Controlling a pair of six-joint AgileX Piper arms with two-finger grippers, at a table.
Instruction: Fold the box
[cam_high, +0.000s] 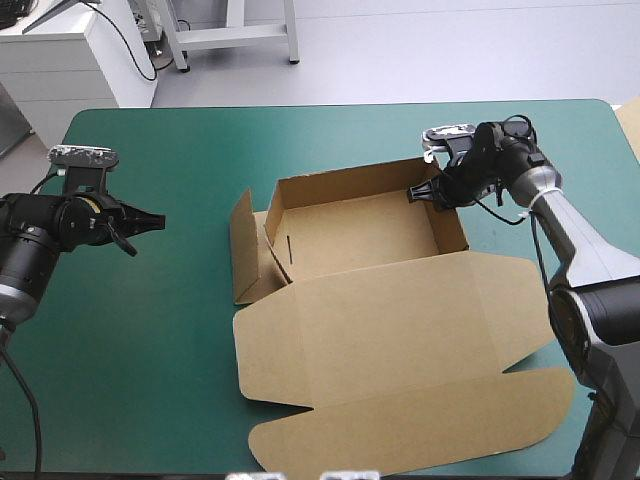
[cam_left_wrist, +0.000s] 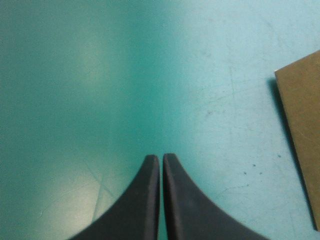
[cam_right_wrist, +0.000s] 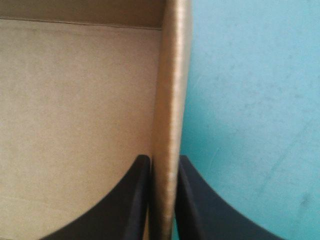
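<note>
The brown box (cam_high: 360, 235) stands mid-table as an open tray with raised far and right walls, its left side flap (cam_high: 243, 245) splayed outward. Its big lid (cam_high: 400, 350) lies flat toward the near edge. My right gripper (cam_high: 428, 194) pinches the top of the tray's right wall at the far right corner; in the right wrist view the wall edge (cam_right_wrist: 169, 125) runs straight between the two black fingers (cam_right_wrist: 131, 200), one inside the tray, one outside. My left gripper (cam_high: 152, 220) hovers over bare teal-green cover left of the box, fingers (cam_left_wrist: 145, 200) pressed together, holding nothing.
A corner of the brown board (cam_left_wrist: 302, 130) shows ahead and to the side of the left gripper. Teal-green cover (cam_high: 150, 340) lies bare on the left half. A pale object (cam_high: 632, 120) sits at the table's far right edge.
</note>
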